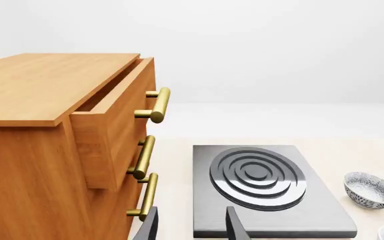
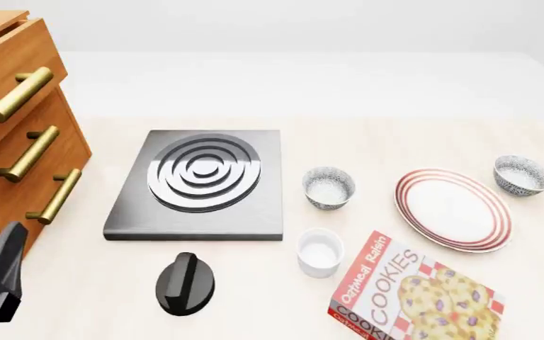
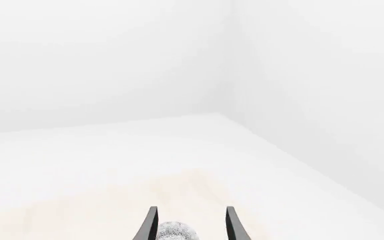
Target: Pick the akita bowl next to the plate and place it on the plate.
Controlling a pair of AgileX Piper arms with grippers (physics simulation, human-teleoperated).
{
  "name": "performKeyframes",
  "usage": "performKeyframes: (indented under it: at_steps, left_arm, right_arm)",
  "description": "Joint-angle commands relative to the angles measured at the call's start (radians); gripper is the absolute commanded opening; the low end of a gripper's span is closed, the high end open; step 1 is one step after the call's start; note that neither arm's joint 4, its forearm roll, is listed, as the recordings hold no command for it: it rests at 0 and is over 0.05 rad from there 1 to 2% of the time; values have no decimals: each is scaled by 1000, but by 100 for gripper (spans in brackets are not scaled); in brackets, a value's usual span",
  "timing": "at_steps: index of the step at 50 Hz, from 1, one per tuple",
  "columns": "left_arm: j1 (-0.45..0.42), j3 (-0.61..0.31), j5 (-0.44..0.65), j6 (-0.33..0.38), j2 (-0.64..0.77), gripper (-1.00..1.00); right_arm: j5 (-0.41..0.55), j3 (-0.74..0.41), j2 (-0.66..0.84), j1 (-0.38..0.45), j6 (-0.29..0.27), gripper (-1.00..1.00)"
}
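The akita bowl (image 2: 523, 175) that the task means stands upright on the tabletop (image 2: 376, 142) just beside the far right edge of the plate (image 2: 452, 209), close to touching its rim. A second bowl (image 2: 329, 187) of the same speckled look stands to the left of the plate with a clear gap, between it and the stove burner (image 2: 201, 183), so I judge the right one to be the target. The plate is bare, so nothing is placed on it yet.

The step in hand seems to be the approach – no grasp is made. The right gripper (image 3: 189, 222) shows in its wrist view with released jaws, the two fingers apart, and a speckled rim of the akita bowl (image 3: 175, 232) is visible between them, low and ahead. In the front view only a small dark part of this arm shows at the right edge. The left gripper (image 1: 192, 225) also has its jaws apart and holds nothing; it points toward the burner beside the wooden drawer cabinet (image 1: 52, 140) and looks idle.

The next move, in my judgement, calls for the right gripper to go forward and down so that one finger is inside the bowl wall and one outside, then to close, lift and carry the bowl to the near left – onto the middle of the plate. The cookie box (image 2: 414, 294) and the white ramekin (image 2: 320, 251) lie nearer and should not be in the way.
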Motion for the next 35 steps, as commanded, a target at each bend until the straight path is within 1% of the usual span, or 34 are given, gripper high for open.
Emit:
performKeyframes:
  at_steps: [1, 19, 28, 35]
  left_arm:
    - [0, 0, 0, 0, 0, 100]
    - [0, 0, 0, 0, 0, 100]
    - [0, 0, 0, 0, 0, 100]
    - [0, 0, 0, 0, 0, 100]
  right_arm:
    - [-17, -15, 40, -24, -6, 100]
    - [-60, -26, 107, -56, -19, 100]
    - [-48, -35, 111, -68, -21, 100]
    - [-68, -35, 134, -74, -31, 100]
